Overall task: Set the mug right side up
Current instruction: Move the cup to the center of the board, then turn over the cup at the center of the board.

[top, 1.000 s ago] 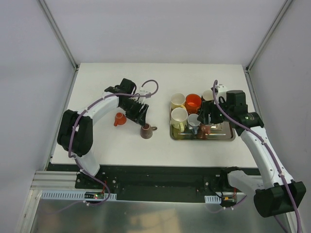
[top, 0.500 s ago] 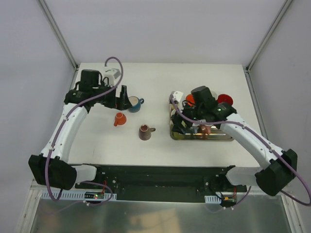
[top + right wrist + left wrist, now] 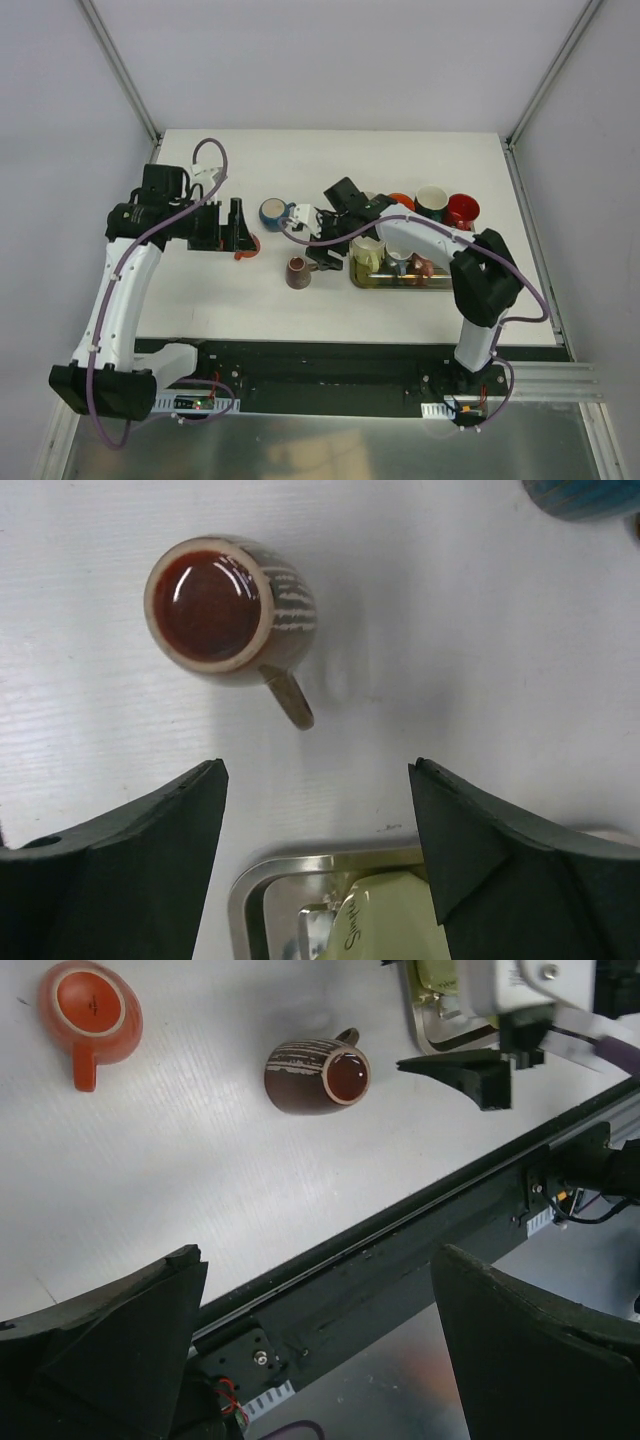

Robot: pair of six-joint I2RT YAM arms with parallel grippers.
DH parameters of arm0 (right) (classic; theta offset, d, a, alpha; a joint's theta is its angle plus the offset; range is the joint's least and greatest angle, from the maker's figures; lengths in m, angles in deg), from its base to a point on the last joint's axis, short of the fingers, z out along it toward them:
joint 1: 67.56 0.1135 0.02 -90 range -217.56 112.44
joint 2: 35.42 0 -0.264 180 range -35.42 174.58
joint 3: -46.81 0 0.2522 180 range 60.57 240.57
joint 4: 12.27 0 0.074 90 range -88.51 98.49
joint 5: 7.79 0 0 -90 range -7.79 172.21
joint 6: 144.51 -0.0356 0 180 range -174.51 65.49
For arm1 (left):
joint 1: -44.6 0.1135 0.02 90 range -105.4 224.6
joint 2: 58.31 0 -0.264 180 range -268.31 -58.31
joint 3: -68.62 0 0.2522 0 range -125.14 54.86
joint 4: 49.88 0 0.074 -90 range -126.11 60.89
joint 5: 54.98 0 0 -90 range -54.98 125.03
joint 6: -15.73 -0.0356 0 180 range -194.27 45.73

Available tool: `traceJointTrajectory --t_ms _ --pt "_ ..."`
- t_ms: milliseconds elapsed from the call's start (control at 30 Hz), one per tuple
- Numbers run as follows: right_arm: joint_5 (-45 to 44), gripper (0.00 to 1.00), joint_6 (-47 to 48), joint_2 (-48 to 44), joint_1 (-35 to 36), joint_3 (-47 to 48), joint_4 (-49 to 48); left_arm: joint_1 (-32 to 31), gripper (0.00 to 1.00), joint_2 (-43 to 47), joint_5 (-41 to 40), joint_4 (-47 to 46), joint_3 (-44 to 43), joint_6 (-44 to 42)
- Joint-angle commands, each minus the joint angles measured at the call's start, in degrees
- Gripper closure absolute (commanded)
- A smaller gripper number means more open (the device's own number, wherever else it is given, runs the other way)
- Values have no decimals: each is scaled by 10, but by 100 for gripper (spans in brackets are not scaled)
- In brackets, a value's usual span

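A small orange mug point(image 3: 90, 1010) stands bottom up on the white table, its beige foot ring showing and its handle towards me. In the top view point(image 3: 243, 254) it is half hidden under my left gripper point(image 3: 238, 222), which hovers over it, open and empty point(image 3: 320, 1360). A brown striped mug point(image 3: 298, 272) stands bottom up, its glossy base showing point(image 3: 210, 605). My right gripper point(image 3: 327, 255) is open and empty point(image 3: 315, 870), just right of the brown mug's handle, over the tray's left edge.
A blue mug point(image 3: 272, 212) stands upright behind the brown one. A steel tray point(image 3: 440, 284) at the right holds a yellow-green mug point(image 3: 367, 253), an orange mug point(image 3: 400, 201), a white mug point(image 3: 431, 200) and a red mug point(image 3: 462, 210). The table's front edge and a black rail lie close below.
My right arm has swung left from over the tray to beside the brown mug. My left gripper has moved from the blue mug to over the orange mug. The blue mug now stands free.
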Motion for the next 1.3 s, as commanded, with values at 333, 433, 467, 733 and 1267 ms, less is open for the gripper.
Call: traceJointTrajectory --t_ms 333,433,467,733,1267 --pt "6 27 83 91 35 48 -8 110 1 105 -28 44 65 45" --pt "7 35 67 102 38 46 -23 121 1 126 7 24 66 19" --pt "7 37 56 105 38 44 -29 123 1 131 12 17 65 20" --pt "-6 67 10 109 40 23 -78 136 12 148 47 1 68 -9" --pt "113 100 -202 -24 25 4 -70 135 17 184 130 -120 88 -174"
